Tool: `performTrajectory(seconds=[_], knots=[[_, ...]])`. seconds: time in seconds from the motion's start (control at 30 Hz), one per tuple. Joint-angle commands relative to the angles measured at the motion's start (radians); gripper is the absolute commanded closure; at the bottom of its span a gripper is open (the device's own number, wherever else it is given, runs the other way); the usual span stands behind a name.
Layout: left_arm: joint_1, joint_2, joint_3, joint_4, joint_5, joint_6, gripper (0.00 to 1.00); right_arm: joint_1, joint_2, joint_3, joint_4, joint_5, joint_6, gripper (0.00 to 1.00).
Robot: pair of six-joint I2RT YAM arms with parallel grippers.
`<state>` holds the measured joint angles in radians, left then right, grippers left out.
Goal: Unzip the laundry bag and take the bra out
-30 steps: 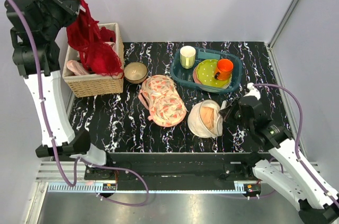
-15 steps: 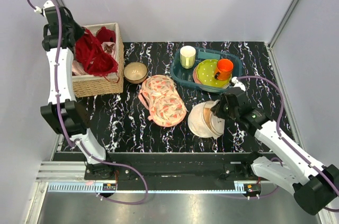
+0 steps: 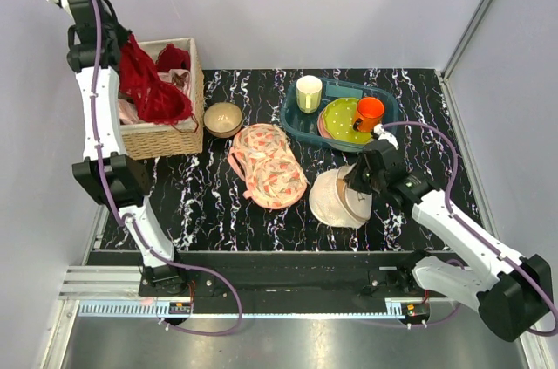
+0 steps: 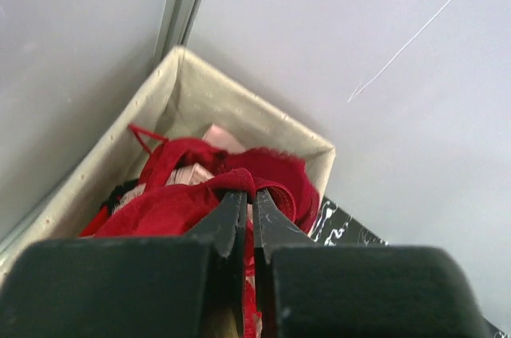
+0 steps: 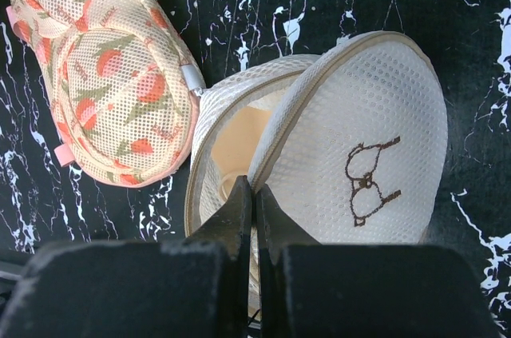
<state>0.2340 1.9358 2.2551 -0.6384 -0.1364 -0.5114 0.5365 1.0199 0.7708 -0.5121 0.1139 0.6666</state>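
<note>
At the tips of the right gripper point(image 5: 253, 188), clamped closed, is the raised flap of the white laundry bag point(image 5: 363, 146), unzipped. Left gripper point(image 4: 248, 196), also closed, pinches a red bra point(image 4: 180, 204); a lined basket point(image 4: 239, 106) sits just beneath it.

The left arm point(image 3: 100, 116) and right arm point(image 3: 462, 229) are built of smooth white links joined by chunky black joint housings, and a looping purple cable point(image 3: 446, 179) trails along each. The left gripper point(image 4: 247, 194) and right gripper point(image 5: 253, 186) end in slim, tapering black fingers set on a broad black block.
</note>
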Motion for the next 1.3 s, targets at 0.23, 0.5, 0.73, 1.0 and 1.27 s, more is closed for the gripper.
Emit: performTrajectory(seconds=[0.23,0.5,0.73,1.0,1.27], knots=[[0.004,0.038,0.132,0.063,-0.032,0.056,1.00,0.002,0.054,0.058,0.073,0.003,-0.015,1.00],[-0.064,-0.067,-0.414,0.264,-0.089,0.057,1.00,0.002,0.063,0.047,0.084,-0.011,-0.009,1.00],[-0.125,-0.045,-0.693,0.335,-0.143,0.039,1.00,0.002,0.046,0.038,0.087,-0.028,-0.004,1.00],[-0.139,0.079,-0.586,0.184,-0.147,0.031,1.00,0.002,-0.043,0.019,0.055,-0.019,0.002,1.00],[-0.177,-0.217,-0.664,0.169,-0.204,0.054,0.09,0.002,-0.152,0.007,0.011,-0.028,0.022,1.00]])
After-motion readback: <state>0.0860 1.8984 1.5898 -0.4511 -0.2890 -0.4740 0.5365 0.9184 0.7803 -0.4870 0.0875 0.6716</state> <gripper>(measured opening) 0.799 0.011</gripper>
